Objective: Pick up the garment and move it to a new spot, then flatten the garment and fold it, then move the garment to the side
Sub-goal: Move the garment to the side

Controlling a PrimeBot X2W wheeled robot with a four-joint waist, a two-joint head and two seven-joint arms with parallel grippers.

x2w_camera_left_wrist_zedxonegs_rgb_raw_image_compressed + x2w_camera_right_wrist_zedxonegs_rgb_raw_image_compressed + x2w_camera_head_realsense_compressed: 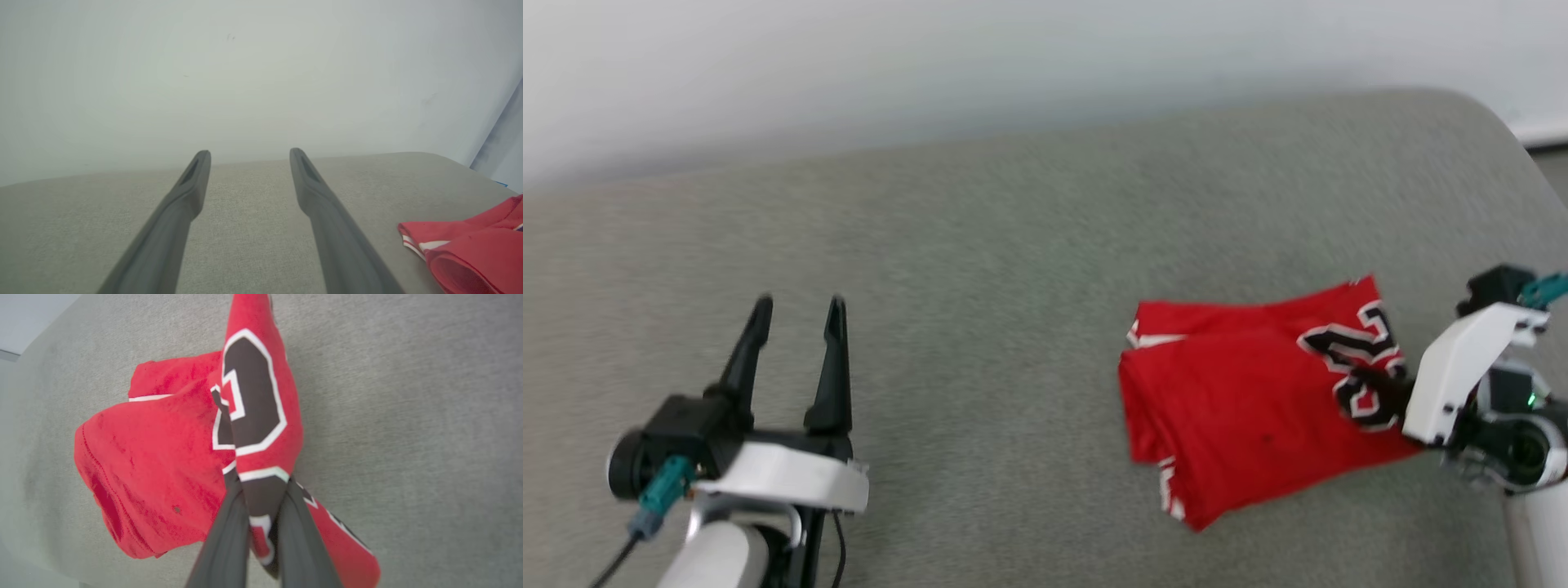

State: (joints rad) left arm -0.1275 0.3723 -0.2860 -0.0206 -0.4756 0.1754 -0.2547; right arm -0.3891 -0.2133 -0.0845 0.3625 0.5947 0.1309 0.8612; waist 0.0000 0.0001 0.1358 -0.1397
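The grey cloth-covered worktop (980,245) carries the garment (1241,400) on its right part, already folded into a compact red bundle with the black lettering at its right edge. The right gripper (263,494) is clamped on a raised ridge of that lettered edge. The left gripper (800,306) hovers well apart, fingers spread and holding nothing. This looks like the final move aside; it likely calls for a low, gentle drag so the folds hold.

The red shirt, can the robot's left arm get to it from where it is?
Probably yes. Only bare grey surface lies between the left arm, its jaws open, and the red shirt. The right arm has its jaws shut on the shirt's far, numbered edge, so the near side looks free.
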